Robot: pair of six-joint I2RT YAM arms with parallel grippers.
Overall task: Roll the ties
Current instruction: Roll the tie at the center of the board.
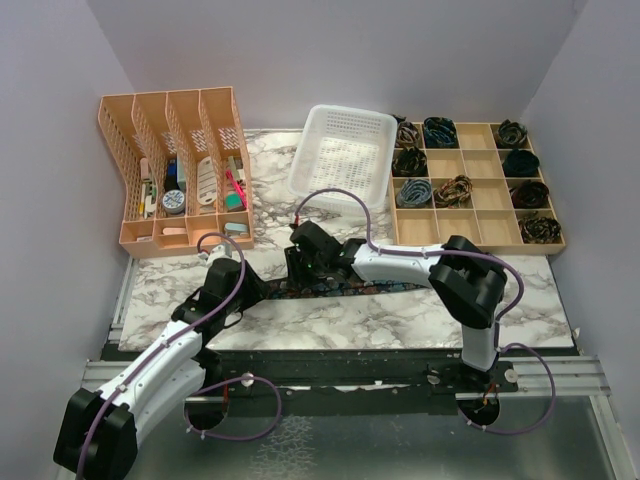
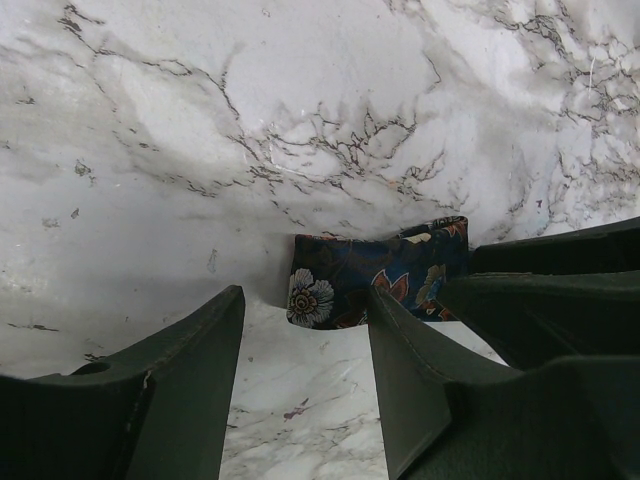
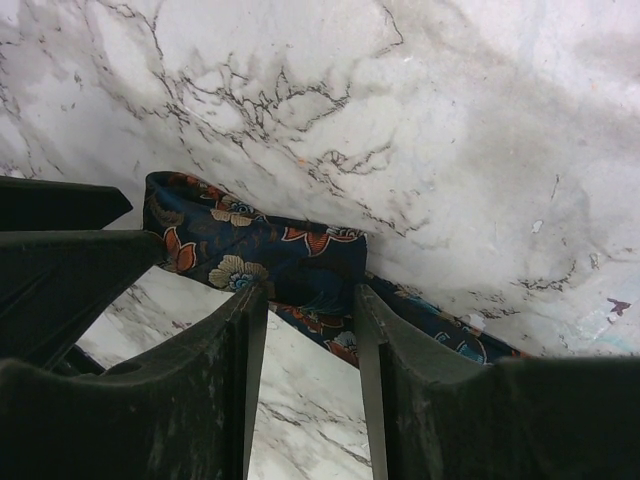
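Observation:
One of the ties [image 1: 375,288], dark navy with red, blue and cream flowers, lies flat across the marble table [image 1: 400,320]. Its left end is folded over on itself [image 3: 250,250]. My right gripper [image 3: 308,297] is open, its fingertips [image 3: 250,305] resting at the edge of that folded end, with the fold lying between them. My left gripper [image 2: 305,300] is open at the same fold [image 2: 370,275], with the tie's folded end between its fingers [image 2: 200,350]. In the top view the left gripper [image 1: 258,288] and right gripper [image 1: 300,268] stand close together.
A peach file organizer [image 1: 170,170] with small items stands at the back left. A white mesh basket [image 1: 345,160] sits at the back centre. A wooden compartment tray [image 1: 480,243] at the back right holds several rolled fabric pieces. Purple walls close in both sides.

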